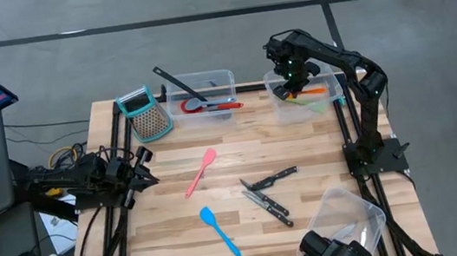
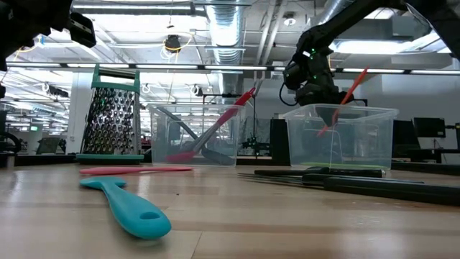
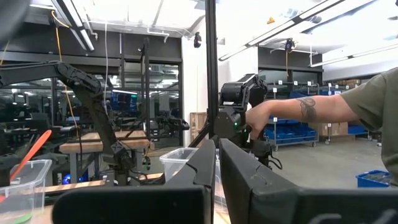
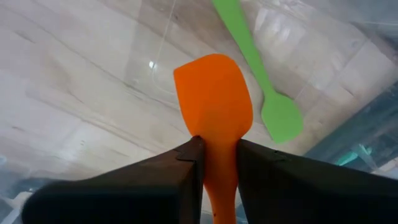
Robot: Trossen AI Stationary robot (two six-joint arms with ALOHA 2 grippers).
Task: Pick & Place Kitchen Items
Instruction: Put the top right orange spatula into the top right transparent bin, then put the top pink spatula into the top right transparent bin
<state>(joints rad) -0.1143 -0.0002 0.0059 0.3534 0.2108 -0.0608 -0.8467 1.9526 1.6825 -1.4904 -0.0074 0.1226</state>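
Note:
My right gripper hangs over the far right clear bin, shut on an orange spatula. A green spatula lies on that bin's floor. The middle bin holds a red-headed spatula and a black ladle. A pink spatula, a blue spatula and several black-handled knives lie flat on the table. My left gripper stays shut at the table's left edge, holding nothing. My right gripper pinches the orange spatula's handle just behind the blade between its two fingers. The fingers come from above and point down. The blade hangs inside the bin, clear of its floor, and the handle slants up past the gripper.
A teal-framed grater stands at the far left of the table. A third clear bin sits tilted at the near right corner, beside a dark camera. A person's arm shows beyond the table in the left wrist view.

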